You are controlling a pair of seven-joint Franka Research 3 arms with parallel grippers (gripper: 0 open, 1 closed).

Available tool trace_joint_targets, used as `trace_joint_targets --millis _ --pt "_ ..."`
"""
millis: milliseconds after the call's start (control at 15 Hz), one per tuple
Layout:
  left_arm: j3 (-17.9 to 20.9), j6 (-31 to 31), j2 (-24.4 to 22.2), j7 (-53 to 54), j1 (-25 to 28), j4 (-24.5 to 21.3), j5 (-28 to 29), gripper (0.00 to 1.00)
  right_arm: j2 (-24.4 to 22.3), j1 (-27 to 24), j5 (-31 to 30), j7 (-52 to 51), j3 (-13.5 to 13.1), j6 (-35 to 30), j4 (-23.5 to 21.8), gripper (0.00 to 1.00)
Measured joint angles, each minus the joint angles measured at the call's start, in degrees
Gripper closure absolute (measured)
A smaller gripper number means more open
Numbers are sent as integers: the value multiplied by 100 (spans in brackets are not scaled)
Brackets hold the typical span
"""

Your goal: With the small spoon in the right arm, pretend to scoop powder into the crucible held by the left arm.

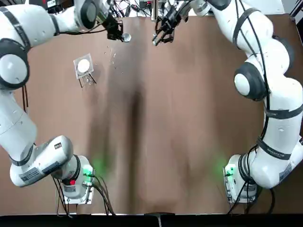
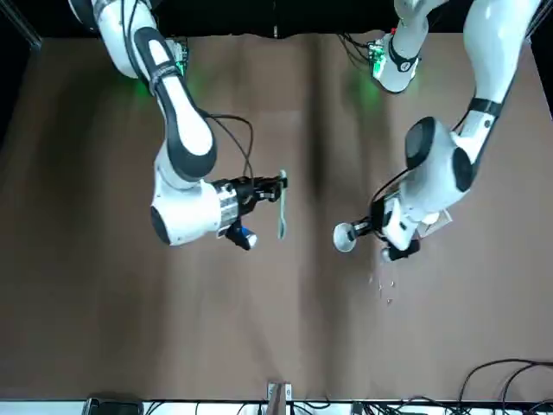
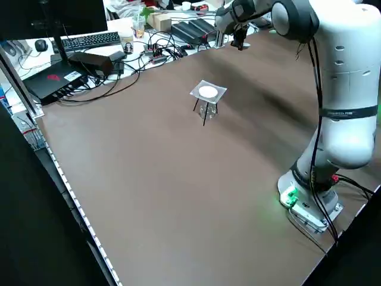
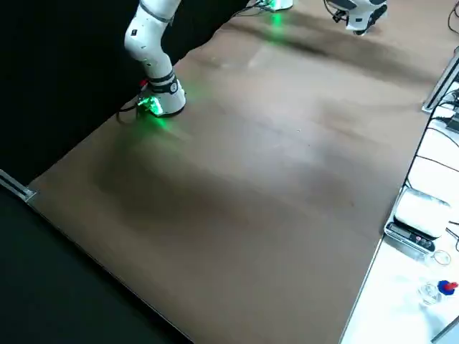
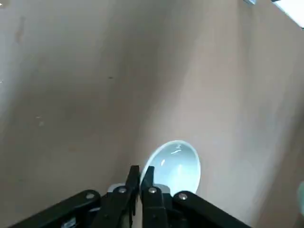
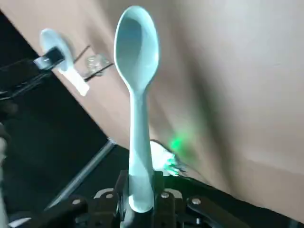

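Note:
My left gripper (image 1: pixel 118 34) is raised over the far middle of the table, shut on the rim of a small pale crucible (image 1: pixel 126 37). In the left wrist view its bowl (image 5: pixel 174 163) shows open and looks empty, just past the closed fingers (image 5: pixel 151 183). My right gripper (image 1: pixel 162 34) is close to its right, shut on the handle of a pale blue small spoon (image 1: pixel 155 41). In the front view the spoon (image 2: pixel 282 213) hangs bowl down, a short gap from the crucible (image 2: pixel 344 235). The right wrist view shows the spoon (image 6: pixel 137 61) standing up from the gripper.
A small wire stand with a white disc (image 1: pixel 84 66) sits on the table to the left of the crucible, also in the left side view (image 3: pixel 208 92). Tiny specks (image 1: pixel 113 56) lie beneath the left gripper. Cables (image 1: pixel 137 7) crowd the far edge.

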Motion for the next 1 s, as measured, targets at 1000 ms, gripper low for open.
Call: trace_joint_targets --millis 1000 --pt "-1152 -1821 52 2970 3707 -541 1 94 -30 -1820 -4166 -4260 -13 -1477 -212 76"
